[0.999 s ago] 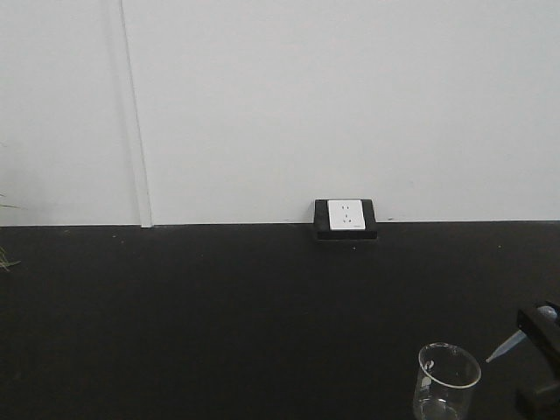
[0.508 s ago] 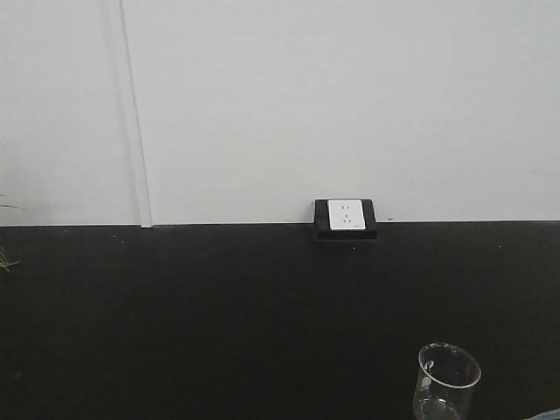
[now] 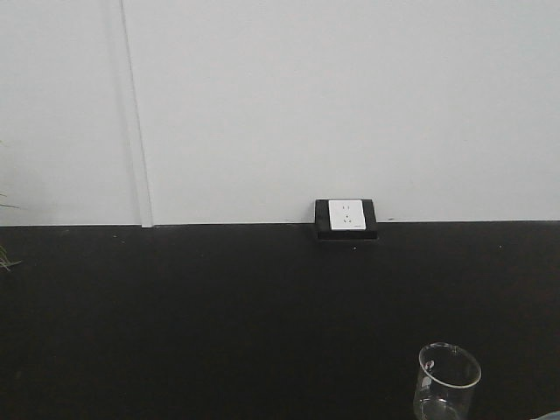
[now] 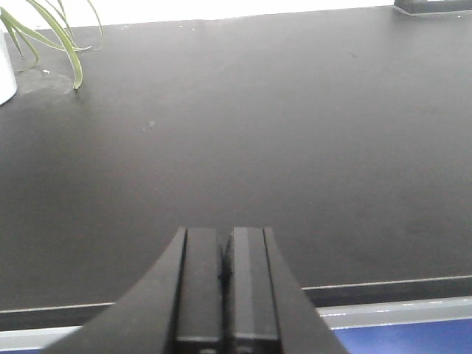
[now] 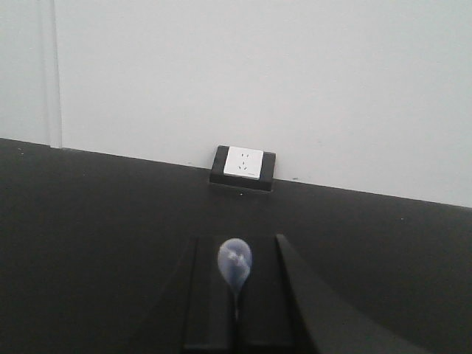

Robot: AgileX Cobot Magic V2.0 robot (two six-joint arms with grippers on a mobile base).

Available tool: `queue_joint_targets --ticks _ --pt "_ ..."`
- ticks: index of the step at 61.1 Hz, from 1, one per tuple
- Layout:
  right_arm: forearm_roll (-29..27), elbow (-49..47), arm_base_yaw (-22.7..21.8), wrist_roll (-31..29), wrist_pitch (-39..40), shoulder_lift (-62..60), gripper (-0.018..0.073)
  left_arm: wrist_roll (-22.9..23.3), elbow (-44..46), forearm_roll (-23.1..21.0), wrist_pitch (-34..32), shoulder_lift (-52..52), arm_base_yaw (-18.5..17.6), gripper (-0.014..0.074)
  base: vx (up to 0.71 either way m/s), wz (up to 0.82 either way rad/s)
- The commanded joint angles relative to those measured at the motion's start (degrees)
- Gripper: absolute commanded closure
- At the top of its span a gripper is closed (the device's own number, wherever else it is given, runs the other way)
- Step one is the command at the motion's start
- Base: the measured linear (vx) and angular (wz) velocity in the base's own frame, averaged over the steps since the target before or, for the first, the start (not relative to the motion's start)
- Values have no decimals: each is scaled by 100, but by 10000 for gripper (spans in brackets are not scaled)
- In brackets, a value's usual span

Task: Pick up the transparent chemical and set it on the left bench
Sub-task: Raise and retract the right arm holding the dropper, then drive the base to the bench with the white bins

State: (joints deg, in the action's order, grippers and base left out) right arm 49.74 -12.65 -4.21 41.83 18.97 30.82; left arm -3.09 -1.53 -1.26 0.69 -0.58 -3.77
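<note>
1. While the white wall fills the upper half of the front view, the black tabletop takes the lower half. The two meet along a straight level line, and a thin vertical seam runs down the wall at the left.
2. The left gripper hangs over the near edge of the tabletop. Its jaws are pressed flat together with nothing between them.
3. The right gripper points across the tabletop toward the wall. Its jaws are clamped on a dropper, whose rounded translucent bulb stands up out of the narrow slit between them.
4. A plant arches thin green leaves over the far left part of the tabletop in the left wrist view. A white pot shows beside it at the frame's left edge.
5. The glass beaker, the clear vessel of the task, stands upright on the tabletop in the lower right of the front view. The bottom of the frame cuts off its base, and its round rim with a small spout shows plainly. How much liquid it holds cannot be told.
6. A socket, with a white face in a black housing, sits on the tabletop against the wall. It is right of centre and well apart from the beaker.
</note>
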Motion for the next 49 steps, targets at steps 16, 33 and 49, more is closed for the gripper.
queue_joint_targets --ticks 16,33,49 --pt "-90 -163 9 -1 273 -2 564 45 -93 -4 -449 -110 -10 600 -1 0" --pt "-90 -163 9 -1 273 -2 564 45 -93 -4 -449 -110 -10 600 -5 -3" --pt "-90 -163 9 -1 273 -2 564 45 -93 -4 -449 -110 -10 600 -16 -8"
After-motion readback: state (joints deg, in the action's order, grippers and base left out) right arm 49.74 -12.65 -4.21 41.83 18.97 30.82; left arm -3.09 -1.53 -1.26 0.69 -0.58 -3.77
